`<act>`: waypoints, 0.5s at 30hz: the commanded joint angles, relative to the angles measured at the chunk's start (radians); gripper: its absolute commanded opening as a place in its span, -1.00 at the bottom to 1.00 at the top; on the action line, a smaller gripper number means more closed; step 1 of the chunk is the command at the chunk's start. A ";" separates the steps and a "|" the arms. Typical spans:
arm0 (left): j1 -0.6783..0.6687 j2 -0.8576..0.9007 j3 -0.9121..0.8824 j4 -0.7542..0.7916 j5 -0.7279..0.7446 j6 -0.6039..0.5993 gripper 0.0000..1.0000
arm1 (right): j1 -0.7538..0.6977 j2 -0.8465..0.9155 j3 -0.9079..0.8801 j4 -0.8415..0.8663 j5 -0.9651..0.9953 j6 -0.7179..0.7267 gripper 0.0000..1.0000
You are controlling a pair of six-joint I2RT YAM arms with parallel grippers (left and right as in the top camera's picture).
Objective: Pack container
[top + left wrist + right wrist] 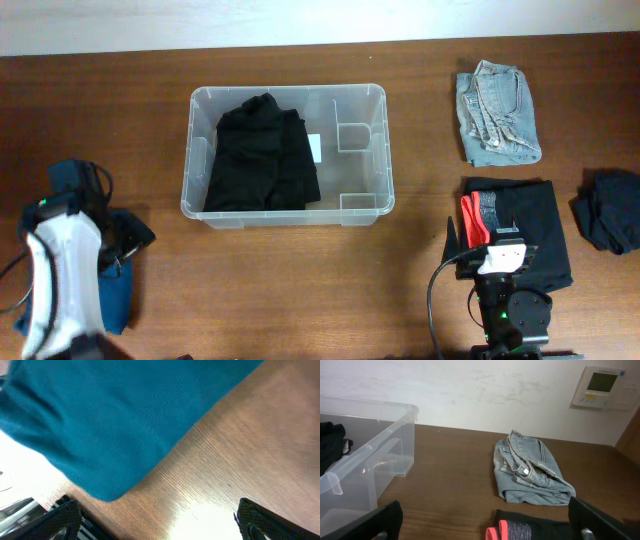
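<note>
The clear plastic container [375,160] stands at the table's middle with a folded black garment [262,155] inside; its corner also shows in the right wrist view [375,450]. My left gripper [155,522] is open and empty over a teal cloth [110,420] at the table's left [118,300]. My right gripper [487,527] is open and empty, low at the near right above a black garment with a red-trimmed item [478,215], which also shows in the right wrist view [512,531].
Folded light-blue jeans [497,112] lie at the back right, also in the right wrist view [530,472]. A dark bundle [610,210] sits at the right edge. A wall with a thermostat panel [602,387] is behind the table.
</note>
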 commanded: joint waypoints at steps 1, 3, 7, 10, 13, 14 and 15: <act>-0.005 0.055 -0.005 0.040 -0.041 0.022 1.00 | -0.006 -0.010 -0.005 -0.006 0.005 -0.004 0.97; -0.005 0.069 -0.005 0.077 -0.043 0.022 0.99 | -0.006 -0.010 -0.005 -0.006 0.005 -0.004 0.97; -0.008 0.068 -0.003 0.206 -0.066 0.122 0.99 | -0.006 -0.010 -0.005 -0.006 0.005 -0.004 0.97; -0.031 0.068 -0.003 0.305 -0.080 0.333 0.99 | -0.006 -0.010 -0.005 -0.005 0.005 -0.004 0.97; -0.082 0.068 -0.003 0.360 -0.156 0.509 0.99 | -0.006 -0.010 -0.005 -0.006 0.005 -0.004 0.97; -0.101 0.068 -0.003 0.373 -0.216 0.540 0.99 | -0.006 -0.010 -0.005 -0.006 0.005 -0.004 0.97; -0.123 0.068 -0.003 0.382 -0.285 0.576 0.99 | -0.006 -0.010 -0.005 -0.006 0.005 -0.004 0.97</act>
